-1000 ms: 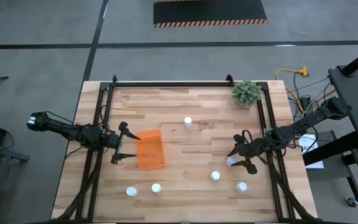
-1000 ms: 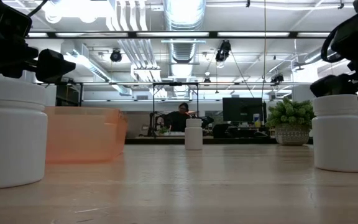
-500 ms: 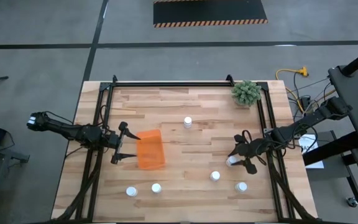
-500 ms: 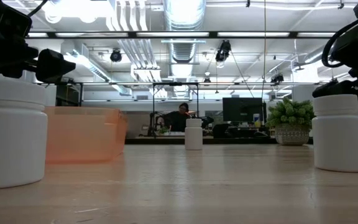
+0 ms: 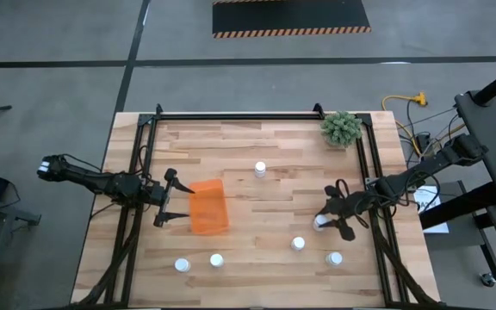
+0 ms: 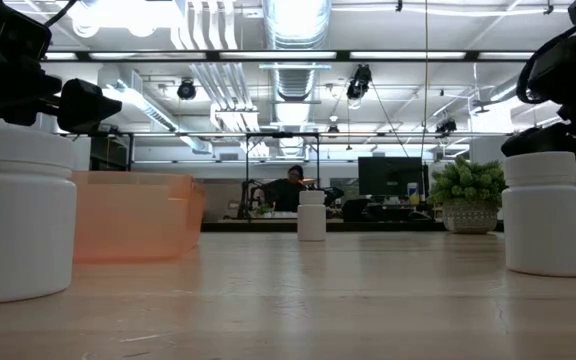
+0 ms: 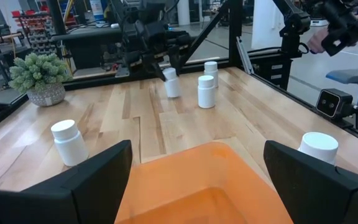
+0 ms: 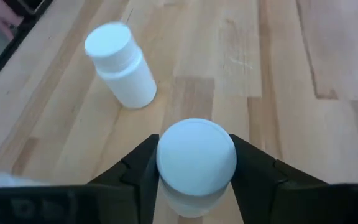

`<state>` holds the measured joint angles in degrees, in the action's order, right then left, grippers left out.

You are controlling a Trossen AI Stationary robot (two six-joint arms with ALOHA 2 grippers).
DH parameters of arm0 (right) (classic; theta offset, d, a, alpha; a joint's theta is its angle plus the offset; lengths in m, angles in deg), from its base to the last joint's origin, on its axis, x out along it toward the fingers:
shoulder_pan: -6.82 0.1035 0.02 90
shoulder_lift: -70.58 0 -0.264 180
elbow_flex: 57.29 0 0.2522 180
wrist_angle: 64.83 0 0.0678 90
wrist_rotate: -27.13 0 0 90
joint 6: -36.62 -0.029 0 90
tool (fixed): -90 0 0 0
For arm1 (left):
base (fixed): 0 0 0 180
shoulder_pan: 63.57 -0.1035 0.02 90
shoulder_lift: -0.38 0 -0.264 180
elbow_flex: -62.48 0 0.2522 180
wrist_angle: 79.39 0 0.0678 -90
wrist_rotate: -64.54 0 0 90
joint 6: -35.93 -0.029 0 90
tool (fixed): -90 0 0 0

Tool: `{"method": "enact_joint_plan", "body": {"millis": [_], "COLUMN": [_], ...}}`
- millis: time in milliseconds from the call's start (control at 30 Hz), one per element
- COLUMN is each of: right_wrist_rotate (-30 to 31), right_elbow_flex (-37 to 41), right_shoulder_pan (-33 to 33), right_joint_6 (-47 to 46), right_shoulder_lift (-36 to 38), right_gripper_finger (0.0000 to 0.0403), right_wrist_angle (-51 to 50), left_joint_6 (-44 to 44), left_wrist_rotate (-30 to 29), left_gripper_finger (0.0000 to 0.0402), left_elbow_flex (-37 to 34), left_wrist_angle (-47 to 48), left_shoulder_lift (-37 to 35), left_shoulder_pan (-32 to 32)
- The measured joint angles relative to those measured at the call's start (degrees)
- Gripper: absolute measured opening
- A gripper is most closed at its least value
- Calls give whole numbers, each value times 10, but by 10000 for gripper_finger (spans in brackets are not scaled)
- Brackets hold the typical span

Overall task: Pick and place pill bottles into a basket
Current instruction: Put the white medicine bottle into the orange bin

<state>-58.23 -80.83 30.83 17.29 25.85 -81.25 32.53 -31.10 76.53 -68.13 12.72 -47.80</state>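
Right pincer [image 8: 196, 163]: my fingers pinch a pill bottle [image 8: 196, 155] by its cap (upright on desk [image 5: 265, 194]).
Left pincer [image 5: 164, 209]: spread, beside basket [image 5: 207, 207].

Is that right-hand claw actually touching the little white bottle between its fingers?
Touching. In the right wrist view, both dark fingers press against the sides of the pill bottle, with no gap showing.

Pill bottles: six, all white-capped. One at 12 o'clock [image 5: 260, 170], one at 3 o'clock [image 5: 319, 222], two at 5 o'clock [image 5: 298, 244] [image 5: 335, 257], two at 7 o'clock [image 5: 216, 260] [image 5: 181, 265]. Orange basket [image 5: 207, 207]: one. Green potted plant [image 5: 341, 128]: one. Bench [image 5: 257, 284]: one.
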Motion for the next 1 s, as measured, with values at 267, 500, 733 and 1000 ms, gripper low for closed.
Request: {"method": "enact_joint_plan", "body": {"millis": [267,500,733,1000], "right_wrist_rotate": [44,78,129,161], "right_elbow_flex": [-37,-101,-174,-241], "right_shoulder_pan": [0,-1,-1,-18], "right_joint_6": [-2,2,26,64], "right_shoulder_lift": [-6,-59,-156,-241], "right_gripper_finger": [147,147,147,147], "right_wrist_angle": [-3,-21,-22,17], "left_joint_6": [0,0,0,0], "left_wrist_rotate": [0,0,0,0], "left_gripper_finger": [345,345,345,345], "left_elbow_flex": [0,0,0,0], "left_wrist_angle": [0,0,0,0], "left_shoulder_lift": [0,0,-1,0], "left_shoulder_pan": [0,0,0,0]}}
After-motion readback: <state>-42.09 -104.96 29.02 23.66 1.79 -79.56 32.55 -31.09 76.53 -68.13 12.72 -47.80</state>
